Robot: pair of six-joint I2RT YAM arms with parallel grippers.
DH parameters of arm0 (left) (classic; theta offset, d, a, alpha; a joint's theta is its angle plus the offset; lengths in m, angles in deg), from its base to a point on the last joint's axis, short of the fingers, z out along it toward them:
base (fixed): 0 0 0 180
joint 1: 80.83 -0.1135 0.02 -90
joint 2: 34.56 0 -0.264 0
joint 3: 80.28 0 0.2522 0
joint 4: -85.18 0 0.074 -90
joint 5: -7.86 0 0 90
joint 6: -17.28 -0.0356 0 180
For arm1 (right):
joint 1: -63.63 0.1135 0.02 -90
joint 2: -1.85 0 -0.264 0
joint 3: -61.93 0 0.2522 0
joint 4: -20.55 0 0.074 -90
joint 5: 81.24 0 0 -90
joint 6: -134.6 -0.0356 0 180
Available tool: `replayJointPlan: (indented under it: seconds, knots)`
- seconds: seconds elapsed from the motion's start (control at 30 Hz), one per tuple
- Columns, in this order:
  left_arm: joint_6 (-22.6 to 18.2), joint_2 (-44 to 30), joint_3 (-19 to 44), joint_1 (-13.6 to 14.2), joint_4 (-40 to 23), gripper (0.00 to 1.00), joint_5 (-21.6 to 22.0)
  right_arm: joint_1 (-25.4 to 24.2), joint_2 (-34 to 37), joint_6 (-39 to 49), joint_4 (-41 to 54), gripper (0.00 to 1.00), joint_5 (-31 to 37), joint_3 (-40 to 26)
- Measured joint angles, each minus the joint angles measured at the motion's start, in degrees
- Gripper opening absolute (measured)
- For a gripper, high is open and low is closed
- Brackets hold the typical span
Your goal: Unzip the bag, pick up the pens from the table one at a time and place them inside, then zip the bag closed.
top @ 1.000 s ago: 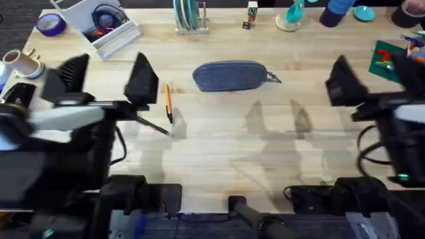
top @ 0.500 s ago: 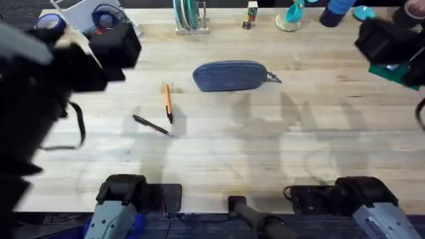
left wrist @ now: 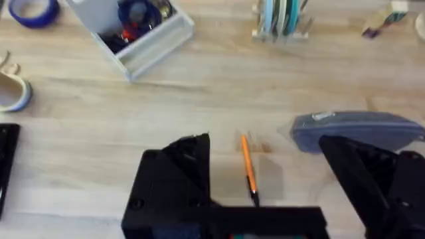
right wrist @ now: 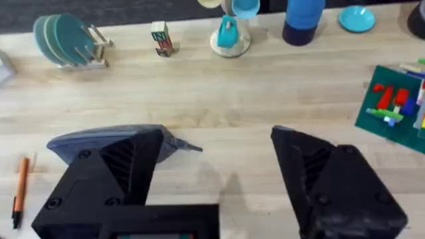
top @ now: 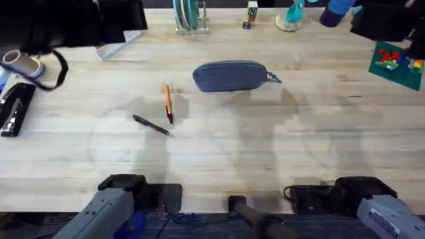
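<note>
On the table (top: 279, 153), bag (top: 229, 76) zipped, pens (top: 168, 101) beside it, pincers raised

Stapler (top: 14, 109), tape roll (top: 21, 63), green board (top: 397, 63).

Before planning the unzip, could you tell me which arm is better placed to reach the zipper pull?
Probably the right: the pull tab sits at the bag's right end, and the open right gripper is the closer one to it.

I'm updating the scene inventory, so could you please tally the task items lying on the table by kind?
Bag: 1, the blue-grey pouch, zipped, in the middle of the table.
Pens: 2, one orange pen and one black pen, lying apart to the pouch's left.
Total: 3.
</note>
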Motion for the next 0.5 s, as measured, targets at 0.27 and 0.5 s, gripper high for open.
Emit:
replayJointPlan:
  seconds: [0.27,0.5]
  knots:
    - [0.0,-9.5,4.0,0.0,-2.5,0.993,-0.5,0.0,6.9,-0.1,0.9,0.996,0.0,-1.5]
    - [0.0,-14.1,4.0,0.0,-2.6,0.993,-0.5,0.7,12.1,-0.1,0.9,0.996,0.0,-1.6]
